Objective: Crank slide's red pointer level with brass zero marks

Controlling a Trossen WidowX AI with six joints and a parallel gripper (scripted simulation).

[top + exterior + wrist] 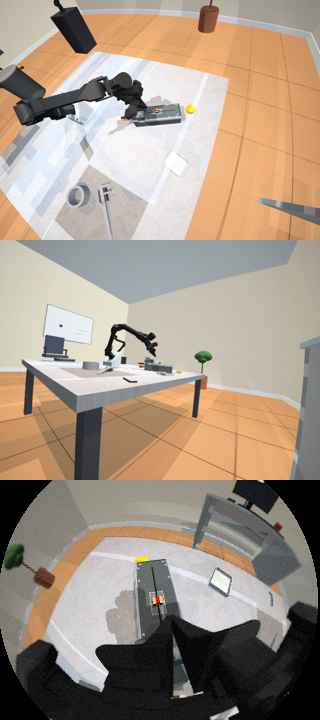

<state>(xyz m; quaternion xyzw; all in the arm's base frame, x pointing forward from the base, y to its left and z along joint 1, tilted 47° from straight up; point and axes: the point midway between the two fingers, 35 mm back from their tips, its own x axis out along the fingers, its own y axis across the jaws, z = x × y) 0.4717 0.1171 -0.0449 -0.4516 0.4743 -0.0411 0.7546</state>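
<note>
Note state of unit: gripper (146, 106) (155, 355) (170, 618) is clenched on nothing, tips together, above the crank end of the slide machine (165, 115) (158, 367) (149, 575). The machine sits on the table (204, 103) (64, 384) (95, 575), w/ the yellow disc (190, 109) (178, 372) (142, 559) just beyond its far end. The orange-brown crank handle (123, 117) (141, 363) (176, 697) is at the near end, apart from the fingertips. The red pointer (156, 111) (158, 600) appears approx. level w/ the brass zero marks (156, 109) (162, 600), but at this res. you can't confirm exact alignment. Current step, by judgement: either the approach w/ fingers shut, to push the crank, or the check after release. Caution: if you lower the arm here, the shut tips may strike the housing or top plate instead of the handle, owing to the offset. If you brush the handle in passing, the crank may turn & carry the pointer off zero. If a correction is req'd, use small turns; direction & travel per turn are unknown, so a big stroke may overshoot. If pos. is OK, keep clear of the handle & retract upward; a sideways exit risks a knock.
</note>
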